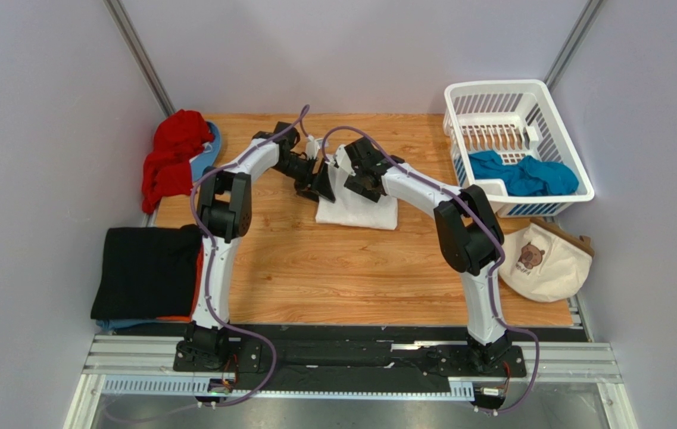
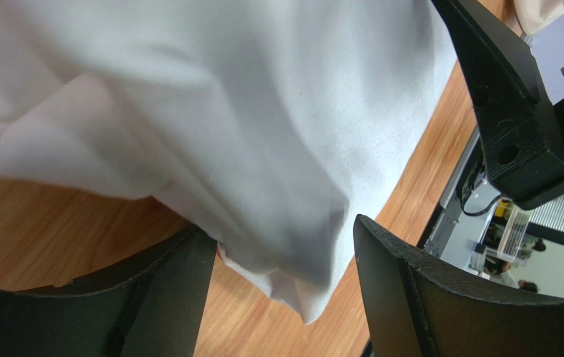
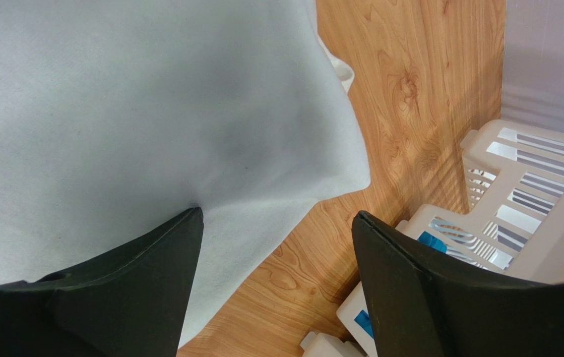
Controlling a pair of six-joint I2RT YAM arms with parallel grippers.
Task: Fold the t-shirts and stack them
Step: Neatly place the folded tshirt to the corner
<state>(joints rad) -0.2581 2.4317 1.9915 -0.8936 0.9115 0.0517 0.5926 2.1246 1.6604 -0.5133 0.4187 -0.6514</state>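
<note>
The white t-shirt [image 1: 364,213] is seen folded into a small, roughly square packet, flat on the wooden table [image 1: 315,277], left of the white basket [image 1: 569,127] and well apart from it. Plain white cloth with soft creases is shown; one loose folded corner is seen in the left wrist view.

The shirt's edge farthest from the arm bases is covered in the top view by both arms, which meet over it. The left gripper [image 2: 283,230] is held with its fingers [image 2: 411,297] spread wide; a hanging fold of the white cloth lies in the gap, not pinched. The right gripper [image 3: 277,217] is likewise spread wide, with the shirt's edge lying between its fingers [image 3: 136,290]; nothing is clamped.

A teal t-shirt [image 1: 525,176] is bunched inside the basket. A cream bag [image 1: 556,264] with a bear picture is laid just beside the basket, on its side nearer the arm bases. Far left of the basket, at the table's edge, a black t-shirt [image 1: 145,268] is laid flat on an orange t-shirt [image 1: 198,281], of which only a strip is seen. A crumpled red cloth [image 1: 174,156] is found at the corner opposite the basket.
</note>
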